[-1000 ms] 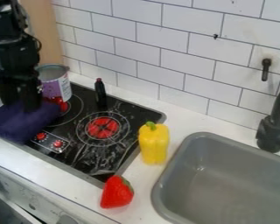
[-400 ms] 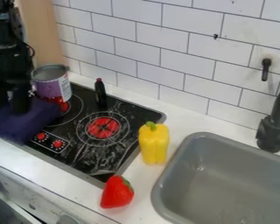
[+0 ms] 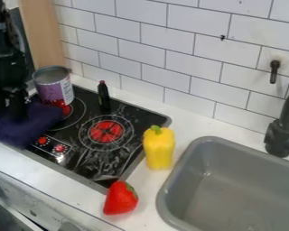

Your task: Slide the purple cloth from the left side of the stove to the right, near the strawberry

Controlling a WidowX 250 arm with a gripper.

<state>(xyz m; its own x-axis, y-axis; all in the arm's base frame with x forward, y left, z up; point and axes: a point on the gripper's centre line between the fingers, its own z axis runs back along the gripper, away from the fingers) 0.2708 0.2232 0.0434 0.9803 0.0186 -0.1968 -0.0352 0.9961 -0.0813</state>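
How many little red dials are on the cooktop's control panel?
2. One dial sits beside the dark cloth; the second dial is nearer the yellow pepper. The cloth may be hiding more.

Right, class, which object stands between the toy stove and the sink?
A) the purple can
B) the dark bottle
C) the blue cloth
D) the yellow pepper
D: the yellow pepper stands on the white counter, with the stove on one side and the sink on the other.

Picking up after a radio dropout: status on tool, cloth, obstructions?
Tool at the dark blue cloth; grip unconfirmed. Cloth over the stove's left side. Purple can close behind the cloth, possible obstruction.
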